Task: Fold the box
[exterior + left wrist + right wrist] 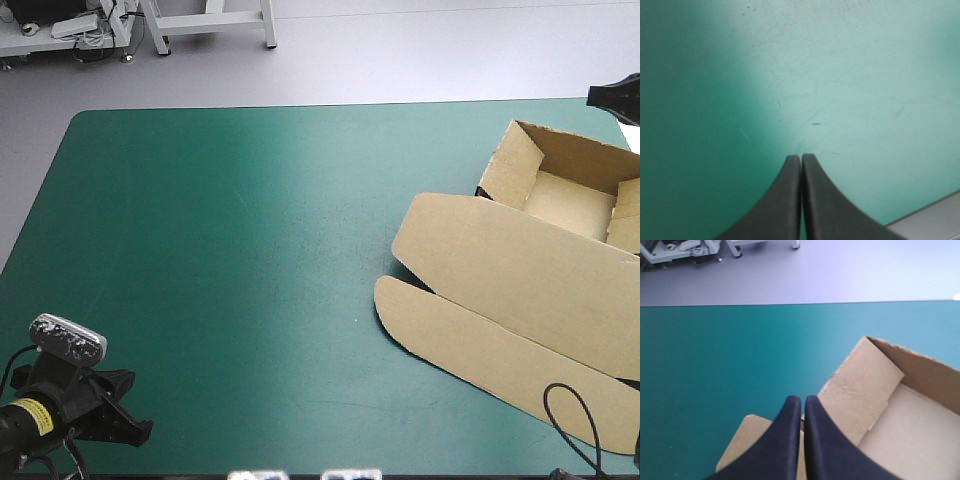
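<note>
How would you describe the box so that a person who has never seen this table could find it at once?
Look at the teal-green table, then at its right side. There lies the brown box: an open tray with raised walls, its long rounded lid flat toward the near edge. It is the only brown thing there.

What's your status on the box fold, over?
Left claw shut, over bare teal-green cover. Right claw shut, above the box. Open tray, lid flat, table's right side. No obstruction seen.
</note>
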